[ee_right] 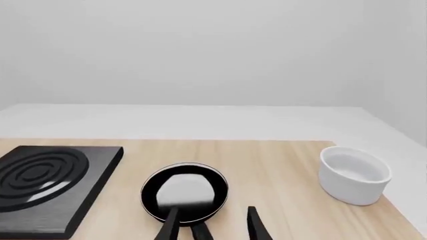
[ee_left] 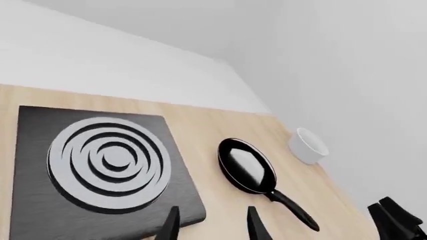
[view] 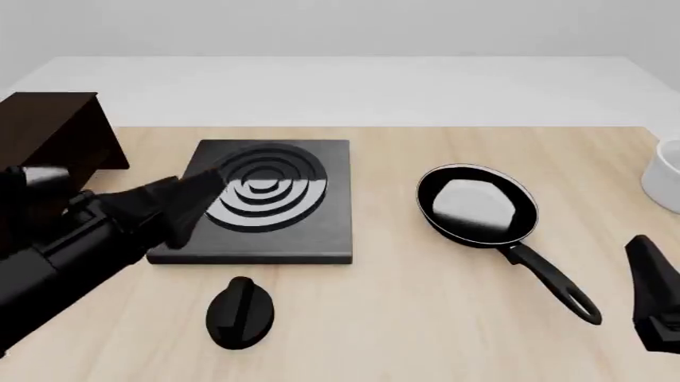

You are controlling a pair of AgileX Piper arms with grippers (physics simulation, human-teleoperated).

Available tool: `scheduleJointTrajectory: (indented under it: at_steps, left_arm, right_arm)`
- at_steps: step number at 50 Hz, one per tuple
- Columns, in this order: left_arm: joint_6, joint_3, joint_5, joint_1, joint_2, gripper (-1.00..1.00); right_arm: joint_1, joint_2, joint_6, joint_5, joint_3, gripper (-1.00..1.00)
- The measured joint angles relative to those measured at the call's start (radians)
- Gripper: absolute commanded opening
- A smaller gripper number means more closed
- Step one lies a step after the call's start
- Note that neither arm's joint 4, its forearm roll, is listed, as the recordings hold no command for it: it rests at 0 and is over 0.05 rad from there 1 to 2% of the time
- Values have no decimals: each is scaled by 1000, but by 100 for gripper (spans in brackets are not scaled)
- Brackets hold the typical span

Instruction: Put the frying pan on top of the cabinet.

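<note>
Reaching for the pan
Right gripper (ee_right: pixel 210 225) was open, empty, past the pan (view: pixel 475 204) handle's end; handle (view: pixel 552 278) grasp next, then cabinet (view: pixel 48 135).

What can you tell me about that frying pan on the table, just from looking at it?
The frying pan is round, shallow and black, with a thin pale rim and a glossy inside that reflects whitish light. A long black handle ending in a loop runs from it toward the arms' side and to the right. It sits flat and upright on the pale wooden table, right of the stove plate and apart from it. Nothing lies in it and neither gripper touches it.
</note>
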Motion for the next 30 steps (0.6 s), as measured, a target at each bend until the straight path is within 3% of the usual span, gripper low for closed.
scheduleJointTrajectory:
  at_steps: [11, 30]
  left_arm:
    - [-142, -78, -84, -140, 219, 100]
    - [-307, -193, -172, -305, 530, 100]
  right_arm:
    - [-3, -1, 3, 6, -9, 100]
    - [-5, -1, 6, 8, -12, 100]
